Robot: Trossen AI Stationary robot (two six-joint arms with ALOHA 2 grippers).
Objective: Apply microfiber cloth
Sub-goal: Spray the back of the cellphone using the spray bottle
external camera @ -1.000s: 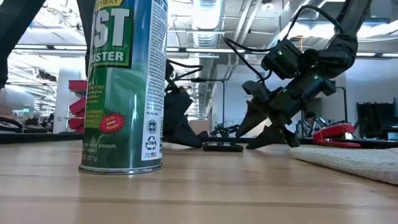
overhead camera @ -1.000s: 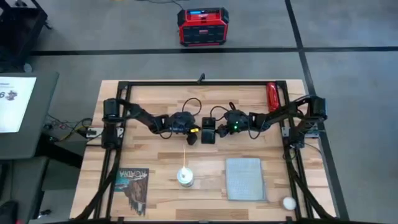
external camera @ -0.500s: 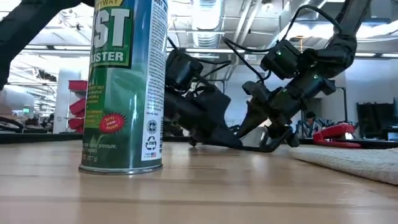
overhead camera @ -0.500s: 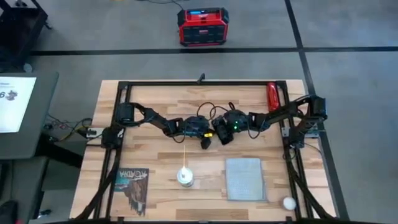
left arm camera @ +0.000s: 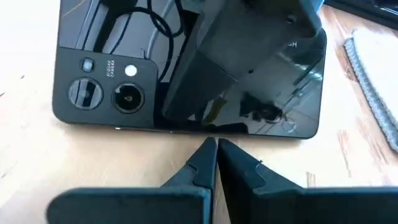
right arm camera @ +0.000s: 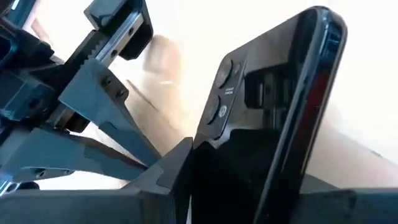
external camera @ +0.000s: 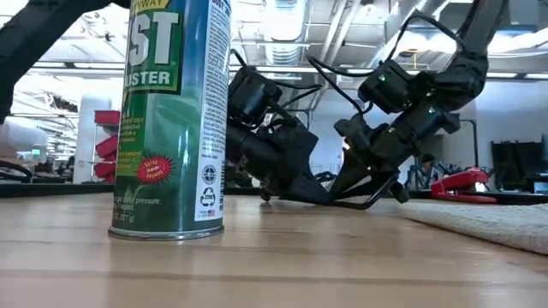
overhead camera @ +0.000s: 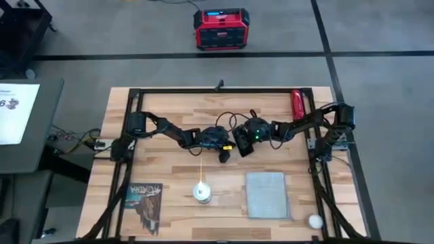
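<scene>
I see the microfiber cloth lying flat near the table's front edge, right of centre, with its long axis running front to back and its sides roughly square to the table's edges. In the low view the cloth's edge shows as a pale fuzzy strip at the right. Nothing touches it.

Both arms meet over the middle of the table, well behind the cloth. My right gripper holds the black phone by one edge; in the right wrist view the phone stands tilted up between the fingers, camera lenses facing outward. My left gripper has its fingers pressed together, the tips just at the phone's near edge; I cannot tell whether they touch it.

Against a second ago, the left arm has swung in from farther left, and the phone, which then lay flat on the table, is now tipped up at one side. Since half a second ago the right gripper has risen slightly; the cloth has not moved.

The left arm stretches low from the left edge, its wrist angled down; the right arm reaches in from the right edge, its wrist pitched down toward the phone.

The green spray can stands upright near the front edge, left of the cloth.
</scene>
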